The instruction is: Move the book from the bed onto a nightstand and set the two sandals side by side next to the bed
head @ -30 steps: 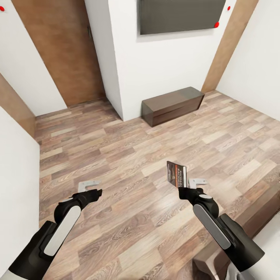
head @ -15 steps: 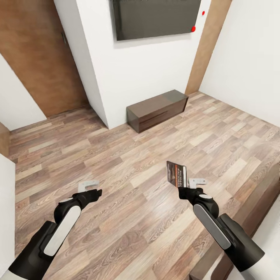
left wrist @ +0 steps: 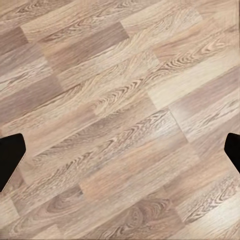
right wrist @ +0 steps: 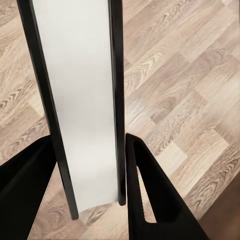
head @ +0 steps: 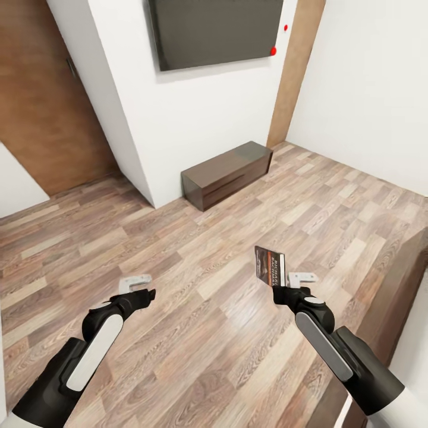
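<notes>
My right pincer (head: 279,289) is clamped on the book (head: 269,266), and the book stands up tall over the wood floor (head: 196,249), far on the near side of the low dark cabinet (head: 227,173) by the white wall (I see its pale page edge (right wrist: 80,100) squeezed between my two black fingers (right wrist: 150,200)). My left pincer (head: 141,289) is apart and holds nothing, also far from that cabinet.

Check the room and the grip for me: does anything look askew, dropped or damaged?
Nothing stands out. The book stands upright, pinched in the right gripper above the wood floor. The left gripper is open and carries nothing. The low sideboard sits flush against the wall.
</notes>
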{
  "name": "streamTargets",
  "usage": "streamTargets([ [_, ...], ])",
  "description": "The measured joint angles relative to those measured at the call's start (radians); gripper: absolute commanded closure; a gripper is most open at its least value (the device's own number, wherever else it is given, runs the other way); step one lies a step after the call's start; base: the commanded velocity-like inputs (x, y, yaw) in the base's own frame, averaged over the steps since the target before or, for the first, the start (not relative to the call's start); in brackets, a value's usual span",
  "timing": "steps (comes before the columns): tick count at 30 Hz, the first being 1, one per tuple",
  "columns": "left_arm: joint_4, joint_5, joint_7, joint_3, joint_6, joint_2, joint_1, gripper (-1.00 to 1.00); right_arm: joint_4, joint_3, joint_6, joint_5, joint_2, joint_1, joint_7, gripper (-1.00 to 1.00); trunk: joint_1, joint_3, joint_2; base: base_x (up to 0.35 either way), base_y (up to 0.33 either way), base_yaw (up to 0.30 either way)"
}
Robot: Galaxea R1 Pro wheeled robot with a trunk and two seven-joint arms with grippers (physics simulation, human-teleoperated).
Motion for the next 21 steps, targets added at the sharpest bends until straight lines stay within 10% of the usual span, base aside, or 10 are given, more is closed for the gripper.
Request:
streamTargets([
  [21,0.000,0.001,0.000,-0.003,-0.002,0.000,0.000,-1.00,-0.003,0.001,-0.002,-0.001,0.000,0.000,0.000,1.00,0.000,0.027,0.000,0.296,0.103,-0.187],
])
